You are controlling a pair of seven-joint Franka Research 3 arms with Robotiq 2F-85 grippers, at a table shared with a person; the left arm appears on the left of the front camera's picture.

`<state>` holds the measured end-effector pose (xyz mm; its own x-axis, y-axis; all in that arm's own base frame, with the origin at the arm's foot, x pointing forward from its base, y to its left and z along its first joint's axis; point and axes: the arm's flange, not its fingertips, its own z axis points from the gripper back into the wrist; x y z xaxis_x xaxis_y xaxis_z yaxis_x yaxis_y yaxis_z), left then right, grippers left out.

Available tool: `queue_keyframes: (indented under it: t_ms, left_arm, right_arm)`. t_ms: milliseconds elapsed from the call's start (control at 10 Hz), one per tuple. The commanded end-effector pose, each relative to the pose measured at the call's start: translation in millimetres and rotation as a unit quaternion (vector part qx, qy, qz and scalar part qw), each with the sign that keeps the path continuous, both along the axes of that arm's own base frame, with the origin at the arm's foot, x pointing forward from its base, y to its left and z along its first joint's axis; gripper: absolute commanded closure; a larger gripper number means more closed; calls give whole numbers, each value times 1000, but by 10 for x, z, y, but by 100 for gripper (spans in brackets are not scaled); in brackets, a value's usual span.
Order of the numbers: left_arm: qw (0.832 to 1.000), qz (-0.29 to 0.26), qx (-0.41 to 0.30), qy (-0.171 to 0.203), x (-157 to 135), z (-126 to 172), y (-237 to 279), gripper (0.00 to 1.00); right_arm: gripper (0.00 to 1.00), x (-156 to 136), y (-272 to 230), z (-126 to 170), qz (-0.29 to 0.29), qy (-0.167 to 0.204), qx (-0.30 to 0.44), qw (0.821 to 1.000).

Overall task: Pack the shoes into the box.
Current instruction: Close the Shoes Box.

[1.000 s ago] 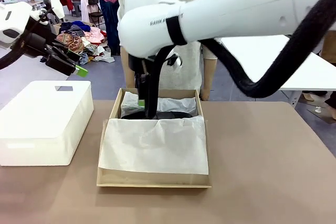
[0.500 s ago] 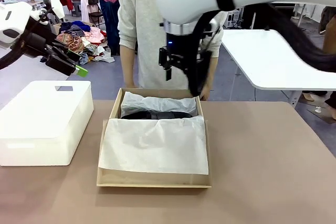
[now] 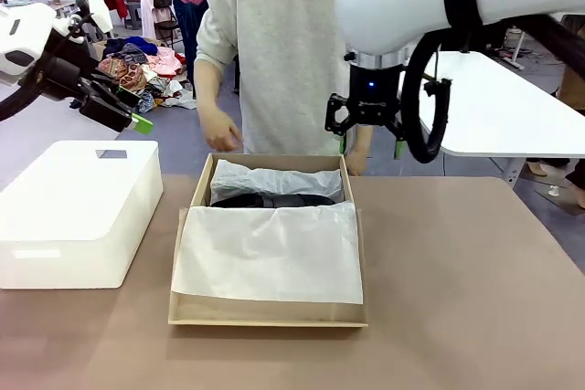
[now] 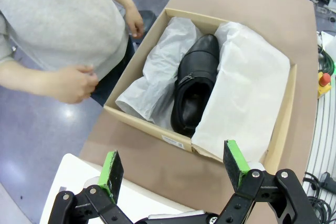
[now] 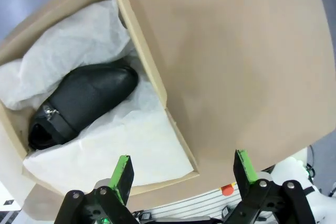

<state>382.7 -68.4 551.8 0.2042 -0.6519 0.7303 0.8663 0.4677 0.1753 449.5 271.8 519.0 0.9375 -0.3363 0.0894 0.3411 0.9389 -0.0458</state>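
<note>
Right gripper [image 3: 370,145] now above box [image 3: 265,315] rim, left gripper [image 4: 172,165] aside, both agape, empty.

Front view: fixed at robot's edge of table [image 3: 457,317], facing across to person [image 3: 283,43] at far side; whole box [image 3: 270,315] in frame. Left wrist view: raised, off box's short end, angled down, person alongside. Right wrist view: nearer, steeply downward over box's corner. All three share box and shoe [image 4: 197,77].
</note>
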Motion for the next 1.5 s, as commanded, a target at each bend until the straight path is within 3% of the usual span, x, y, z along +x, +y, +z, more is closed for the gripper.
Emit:
queue_keyframes:
  t_ms: [0, 600, 700, 900, 1100, 1200, 1400]
  left_arm:
    - [1000, -9, -6, -4, 21, 2, 20, 0]
    - [1000, -9, -6, -4, 21, 2, 20, 0]
    - [1000, -9, -6, -4, 21, 2, 20, 0]
    - [1000, -9, -6, -4, 21, 2, 20, 0]
    - [1000, -9, -6, -4, 21, 2, 20, 0]
    - [1000, -9, -6, -4, 21, 2, 20, 0]
    - [1000, -9, -6, -4, 21, 2, 20, 0]
  right_arm:
    - [0, -17, 100, 42, -8, 0, 0, 1000]
    - [0, -44, 93, -2, 6, -1, -1, 1000]
    - [0, -45, -50, 66, 39, -7, -9, 999]
    - [0, -38, -369, 114, 161, -3, -31, 986]
    - [0, -71, -664, 106, 267, -5, -30, 963]
    - [0, -63, -812, 84, 326, -32, -14, 945]
    - [0, -33, -1054, -9, 445, -79, 11, 892]
